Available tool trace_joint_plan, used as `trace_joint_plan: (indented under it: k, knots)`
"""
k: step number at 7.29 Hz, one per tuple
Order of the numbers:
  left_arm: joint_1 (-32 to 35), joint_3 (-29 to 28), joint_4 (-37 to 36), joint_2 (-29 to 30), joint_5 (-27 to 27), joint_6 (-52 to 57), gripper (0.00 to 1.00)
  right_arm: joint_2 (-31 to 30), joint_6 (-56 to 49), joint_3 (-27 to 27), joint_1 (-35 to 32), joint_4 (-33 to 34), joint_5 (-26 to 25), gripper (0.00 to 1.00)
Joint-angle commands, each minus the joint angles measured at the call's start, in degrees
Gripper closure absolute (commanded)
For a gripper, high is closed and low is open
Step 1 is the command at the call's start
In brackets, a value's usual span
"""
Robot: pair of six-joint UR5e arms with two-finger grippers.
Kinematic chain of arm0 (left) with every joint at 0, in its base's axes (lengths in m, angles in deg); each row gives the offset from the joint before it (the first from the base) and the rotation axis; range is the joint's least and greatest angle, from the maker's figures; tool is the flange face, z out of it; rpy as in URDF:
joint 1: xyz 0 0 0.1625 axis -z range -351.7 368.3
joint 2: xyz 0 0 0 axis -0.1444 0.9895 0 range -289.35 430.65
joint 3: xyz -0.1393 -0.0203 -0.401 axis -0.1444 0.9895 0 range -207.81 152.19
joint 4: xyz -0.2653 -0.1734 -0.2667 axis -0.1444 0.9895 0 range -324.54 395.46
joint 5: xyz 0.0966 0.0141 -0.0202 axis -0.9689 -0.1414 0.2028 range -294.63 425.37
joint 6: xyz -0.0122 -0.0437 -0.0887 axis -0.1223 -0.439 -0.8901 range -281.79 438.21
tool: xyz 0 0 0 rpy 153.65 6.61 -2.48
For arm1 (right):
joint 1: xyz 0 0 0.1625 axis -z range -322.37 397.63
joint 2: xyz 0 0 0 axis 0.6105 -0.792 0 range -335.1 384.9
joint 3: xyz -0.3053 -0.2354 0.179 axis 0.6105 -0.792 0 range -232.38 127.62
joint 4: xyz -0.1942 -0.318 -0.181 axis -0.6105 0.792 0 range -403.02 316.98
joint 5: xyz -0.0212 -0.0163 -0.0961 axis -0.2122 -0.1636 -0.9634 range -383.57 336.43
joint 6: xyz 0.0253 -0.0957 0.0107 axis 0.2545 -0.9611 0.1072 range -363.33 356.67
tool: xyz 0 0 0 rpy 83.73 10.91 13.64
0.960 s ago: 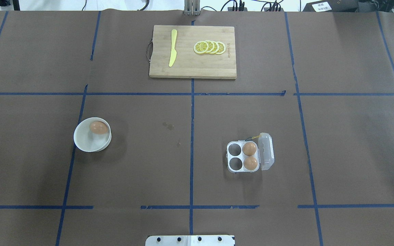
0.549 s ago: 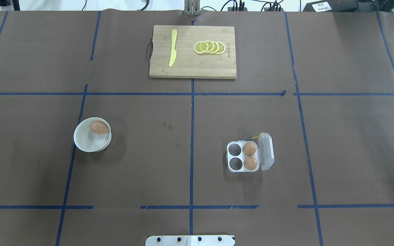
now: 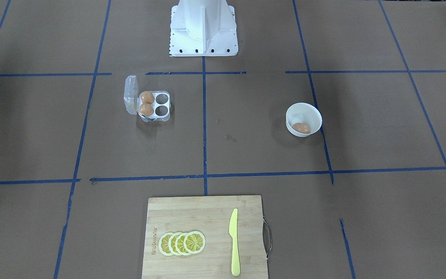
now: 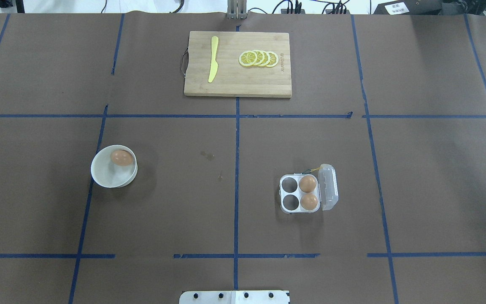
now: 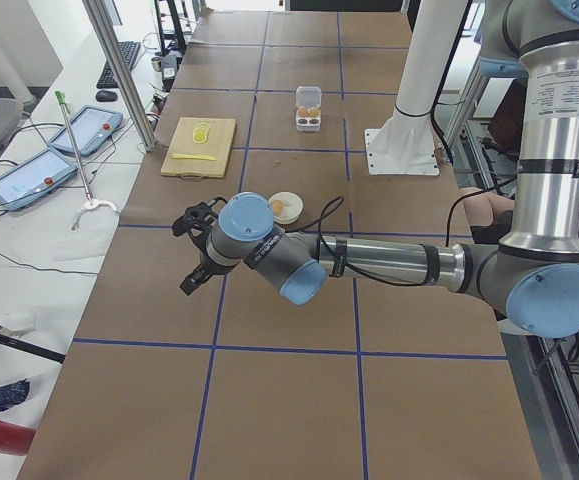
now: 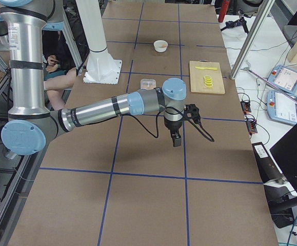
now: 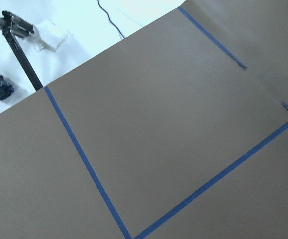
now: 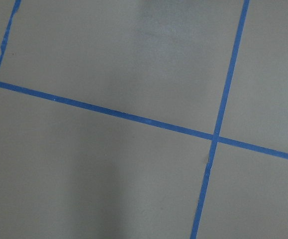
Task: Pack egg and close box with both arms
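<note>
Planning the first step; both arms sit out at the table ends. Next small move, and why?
Probably swing the left hand in over the bowl: the egg lies in it on that arm's side, the hand hangs well away from it, and the box already stands open with two empty cells.

brown table [image 4: 163, 211], blue tape lines [image 4: 236, 139]

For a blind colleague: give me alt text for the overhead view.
An open clear egg box on a brown table holds two eggs beside its lid, two cells empty; a third egg lies in a white bowl to its left. A wooden board farther back holds a yellow knife and lemon slices.
</note>
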Motion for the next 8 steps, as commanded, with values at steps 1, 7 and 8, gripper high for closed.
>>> trace_joint_plan:
  k: [1,7,8]
  knots:
    - [-6.34,1.60,7.79,0.81,-0.01,-5.19,0.00,-0.71,-0.49,-0.73,0.00,-3.34,1.21,0.00]
    - [-37.72,11.79,2.70,3.89,-27.73,-48.76,0.00,-1.16,-0.13,-1.00,0.00,-3.45,1.66,0.00]
    - [-42.29,15.64,-5.35,3.97,-33.87,-52.80,0.00,-1.24,-0.13,-1.00,-0.09,-3.45,1.66,0.00]
